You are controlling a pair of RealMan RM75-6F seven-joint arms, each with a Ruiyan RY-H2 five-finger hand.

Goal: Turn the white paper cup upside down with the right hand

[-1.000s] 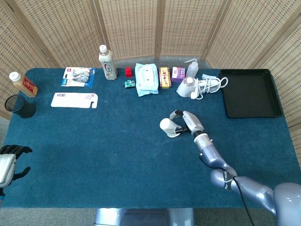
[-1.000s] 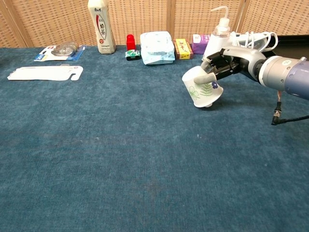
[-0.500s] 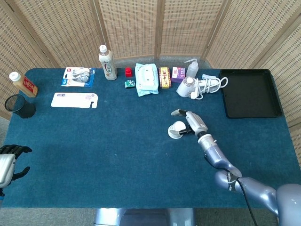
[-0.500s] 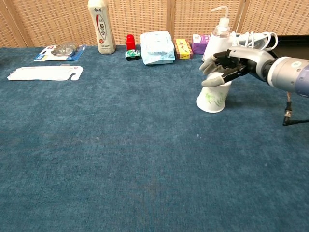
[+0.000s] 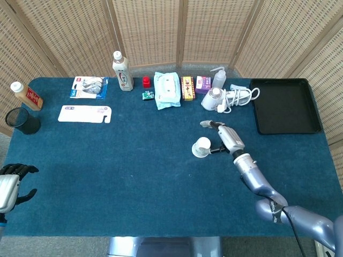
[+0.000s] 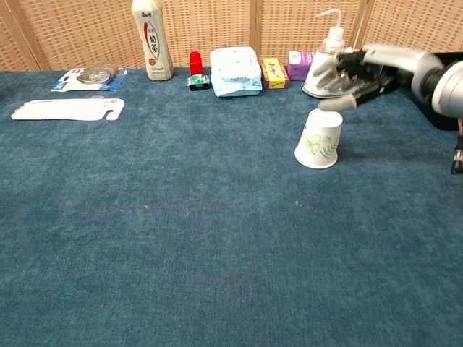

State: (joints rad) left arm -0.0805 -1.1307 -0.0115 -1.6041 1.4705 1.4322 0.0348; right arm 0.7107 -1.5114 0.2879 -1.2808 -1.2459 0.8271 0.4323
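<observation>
White paper cup (image 6: 319,139) stood mouth-down on the blue worktop (image 6: 181,238), base up, roughly mid-worktop and in front of the row of bottles and boxes. A second earlier it was tilted in the right robot hand (image 6: 354,72); half a second earlier it was already down, with the fingers on its base. By this frame the right robot hand had let go and lifted up and back, toward the squeeze bottle (image 6: 327,52) and hair dryer (image 5: 215,98). My read: the flip is done and only the retreat remains.

Right robot hand held nothing. Its fingers (image 5: 206,124) were spread apart, with one fingertip hovering just above the cup's base. The head view showed the thumb reaching over the cup's edge, but the hand had lifted, so I'd call it no contact, though the chest view is motion-blurred.

Left robot hand (image 5: 9,184) sat at the near-left edge, well apart from the cup, fingers apart and holding nothing.
</observation>
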